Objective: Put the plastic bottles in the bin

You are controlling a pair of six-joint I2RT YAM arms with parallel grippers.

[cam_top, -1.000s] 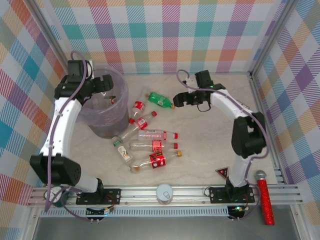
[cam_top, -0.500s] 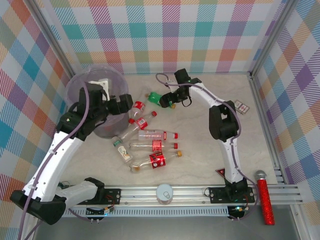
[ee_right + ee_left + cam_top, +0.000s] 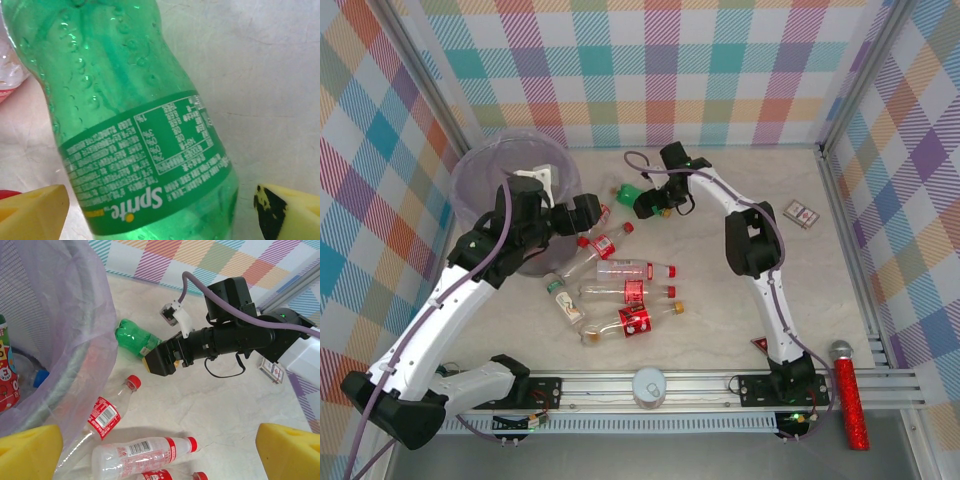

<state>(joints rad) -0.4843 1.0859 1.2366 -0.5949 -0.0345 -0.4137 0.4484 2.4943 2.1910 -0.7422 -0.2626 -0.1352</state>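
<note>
Between the parted right fingers [image 3: 30, 210], a droplet-beaded green Sprite bottle [image 3: 145, 125]; left fingers [image 3: 27, 450] parted too.

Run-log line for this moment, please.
left gripper: open, empty, beside bin | right gripper: open, astride green bottle | clear bottles: lying on table

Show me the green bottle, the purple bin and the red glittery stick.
green bottle [image 3: 150, 170], right wrist view, on its label.
bin [image 3: 60, 315], left wrist view, on its translucent wall.
red glittery stick [image 3: 853, 405], top view, on the red shaft.
</note>
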